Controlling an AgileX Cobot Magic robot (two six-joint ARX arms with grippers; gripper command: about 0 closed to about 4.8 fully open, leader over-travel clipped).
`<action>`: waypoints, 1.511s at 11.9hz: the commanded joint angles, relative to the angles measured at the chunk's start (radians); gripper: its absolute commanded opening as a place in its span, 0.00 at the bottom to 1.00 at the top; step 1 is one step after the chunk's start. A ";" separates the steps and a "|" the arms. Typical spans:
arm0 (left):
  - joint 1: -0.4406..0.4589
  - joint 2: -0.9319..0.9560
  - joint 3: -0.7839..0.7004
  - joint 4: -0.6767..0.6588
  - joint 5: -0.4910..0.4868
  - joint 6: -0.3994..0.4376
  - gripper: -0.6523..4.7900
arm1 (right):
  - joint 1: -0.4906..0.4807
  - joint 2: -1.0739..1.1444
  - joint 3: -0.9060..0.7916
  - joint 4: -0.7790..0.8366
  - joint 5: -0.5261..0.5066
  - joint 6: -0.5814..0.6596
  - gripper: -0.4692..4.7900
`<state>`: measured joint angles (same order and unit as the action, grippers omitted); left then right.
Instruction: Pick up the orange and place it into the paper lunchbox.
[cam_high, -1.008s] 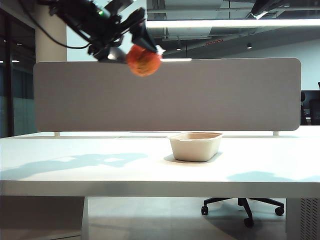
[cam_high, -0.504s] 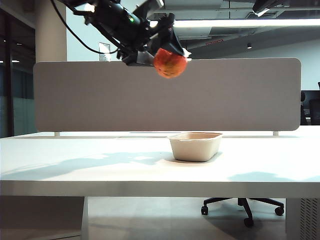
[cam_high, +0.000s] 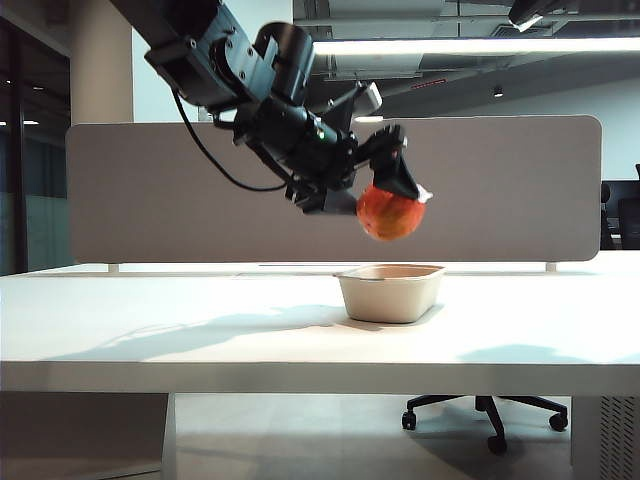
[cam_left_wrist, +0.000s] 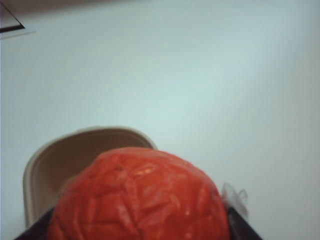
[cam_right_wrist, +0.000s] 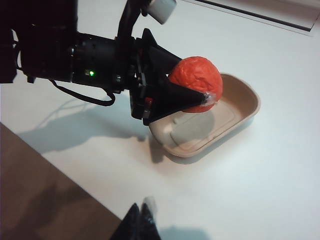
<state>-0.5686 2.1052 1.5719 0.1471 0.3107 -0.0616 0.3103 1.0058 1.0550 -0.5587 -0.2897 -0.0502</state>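
Above the paper lunchbox (cam_high: 391, 292), your left gripper (cam_high: 398, 205) grips the orange (cam_high: 389, 214); right gripper (cam_right_wrist: 140, 220) looks closed, barely visible.

left gripper (cam_high: 393, 200): clamps orange (cam_high: 389, 214) | orange: airborne, 12 o'clock of paper lunchbox (cam_high: 391, 292), apart | lunchbox: on white table (cam_high: 200, 330)
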 joint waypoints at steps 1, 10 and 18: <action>0.001 0.044 0.008 0.033 -0.045 -0.003 0.79 | 0.001 -0.002 0.008 0.001 -0.004 -0.003 0.08; -0.021 0.096 0.007 0.071 -0.049 -0.002 0.93 | 0.001 -0.003 0.008 -0.044 -0.005 -0.003 0.08; -0.023 -0.259 0.060 -0.673 -0.067 0.222 0.11 | 0.000 -0.003 0.008 -0.050 0.000 -0.005 0.08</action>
<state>-0.5907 1.8717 1.6279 -0.4824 0.2501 0.1375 0.3103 1.0058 1.0550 -0.6163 -0.2890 -0.0502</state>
